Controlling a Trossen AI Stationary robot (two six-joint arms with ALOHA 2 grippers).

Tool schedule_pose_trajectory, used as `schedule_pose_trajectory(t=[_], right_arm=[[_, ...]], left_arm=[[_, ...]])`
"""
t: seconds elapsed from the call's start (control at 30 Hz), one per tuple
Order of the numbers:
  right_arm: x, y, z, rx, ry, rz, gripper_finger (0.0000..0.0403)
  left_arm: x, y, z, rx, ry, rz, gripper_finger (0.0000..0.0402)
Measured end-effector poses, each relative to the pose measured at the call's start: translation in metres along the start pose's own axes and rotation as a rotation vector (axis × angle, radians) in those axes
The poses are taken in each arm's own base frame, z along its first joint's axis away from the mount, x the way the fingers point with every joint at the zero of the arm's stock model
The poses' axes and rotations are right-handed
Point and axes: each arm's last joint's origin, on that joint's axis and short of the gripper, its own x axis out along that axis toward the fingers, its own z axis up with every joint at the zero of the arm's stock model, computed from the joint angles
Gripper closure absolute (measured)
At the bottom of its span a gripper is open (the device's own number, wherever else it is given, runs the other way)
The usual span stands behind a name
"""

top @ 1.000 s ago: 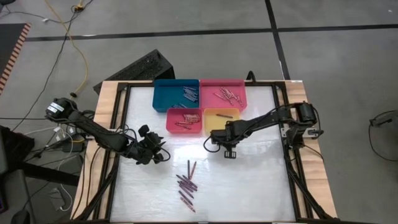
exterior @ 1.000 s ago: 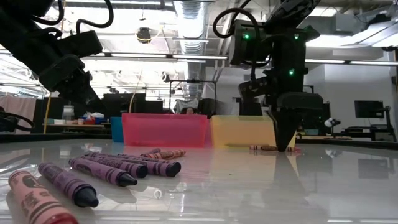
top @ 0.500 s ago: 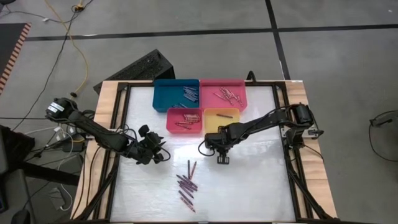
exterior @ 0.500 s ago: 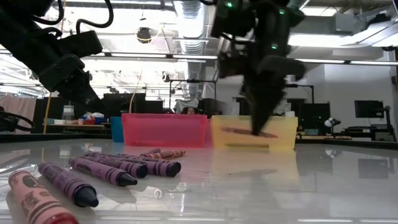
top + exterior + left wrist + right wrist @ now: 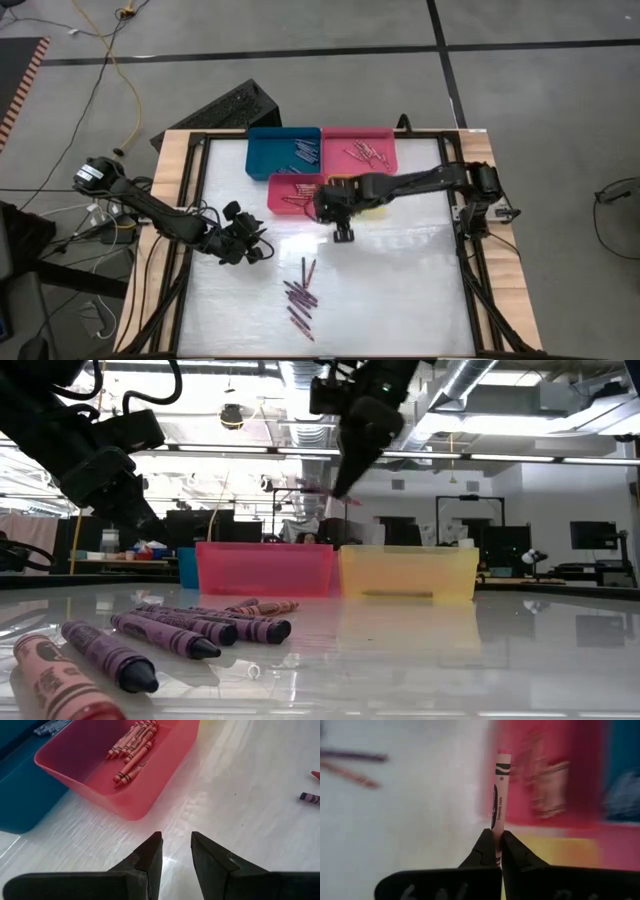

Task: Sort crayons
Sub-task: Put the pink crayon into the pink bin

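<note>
My right gripper [image 5: 342, 228] is above the table by the near edges of the red tray [image 5: 297, 194] and the yellow tray [image 5: 372, 183]. It is shut on a reddish-pink crayon [image 5: 498, 795], which also shows in the low view [image 5: 318, 488]. My left gripper [image 5: 262, 248] is open and empty, low over the table's left half, its fingers [image 5: 150, 852] pointing at the red tray [image 5: 125, 770]. Several loose purple and pink crayons [image 5: 300, 293] lie flat on the table near its front, and they fill the low view's left foreground [image 5: 180, 630]. My right gripper pinches the crayon's near end [image 5: 496, 831] between its two fingertips. The rest of the crayon sticks out past the fingertips, in line with them. The crayon is lifted clear of the table, well above the trays' rims in the low view.
A blue tray [image 5: 283, 152] and a pink tray [image 5: 358, 150] stand at the far edge, both with crayons in them. The red tray holds several red crayons [image 5: 132, 745]. My right arm [image 5: 420, 182] reaches across the yellow tray. The table has a raised black frame [image 5: 190, 230].
My right gripper has risen from the table in front of the yellow tray, taking the crayon up with it. It has swung toward the table's left and a little toward the far edge, to the red tray's near right corner, turning as it went.
</note>
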Motion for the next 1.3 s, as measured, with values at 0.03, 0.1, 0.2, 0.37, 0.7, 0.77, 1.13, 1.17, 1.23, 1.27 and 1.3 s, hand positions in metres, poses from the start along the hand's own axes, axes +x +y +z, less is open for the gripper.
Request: schedule_pose_trajectory(t=[0.03,0.1,0.2,0.37,0.7,0.77,1.13,1.17,1.23,1.27,1.3], right_arm=[[-0.004,-0.007,0.002,-0.006,-0.002,-0.023,0.0397],[-0.011,-0.022,0.007,-0.01,-0.018,-0.079,0.0397],[-0.02,-0.046,0.011,-0.001,-0.037,-0.162,0.0397],[-0.024,-0.095,0.001,0.062,-0.013,-0.268,0.0397],[-0.019,-0.179,-0.043,0.354,0.02,-0.371,0.0394],[-0.019,-0.191,-0.051,0.41,0.018,-0.362,0.0394],[0.033,-0.224,-0.078,0.57,0.129,-0.329,0.0393],[0.04,-0.224,-0.081,0.571,0.152,-0.32,0.0393],[0.051,-0.224,-0.084,0.571,0.18,-0.309,0.0393],[0.055,-0.225,-0.085,0.571,0.187,-0.306,0.0393],[0.058,-0.225,-0.085,0.57,0.196,-0.303,0.0393]], left_arm=[[0.0,0.0,0.0,0.0,0.0,0.0,0.0307],[0.0,0.0,0.0,0.0,0.0,0.0,0.0307],[0.0,0.0,0.0,0.0,0.0,0.0,0.0307],[0.0,0.0,0.0,0.0,-0.001,0.0,0.0307],[0.0,0.0,0.0,0.002,-0.001,0.0,0.0307],[0.0,0.0,0.0,0.002,-0.001,0.0,0.0307],[0.0,0.0,0.0,0.002,0.002,-0.004,0.0307],[0.0,0.0,0.0,0.003,0.004,-0.006,0.0307],[0.0,0.0,0.0,0.003,0.007,-0.01,0.0307],[0.0,0.0,0.0,0.003,0.008,-0.012,0.0307],[0.0,0.0,0.0,0.003,0.008,-0.012,0.0307]])
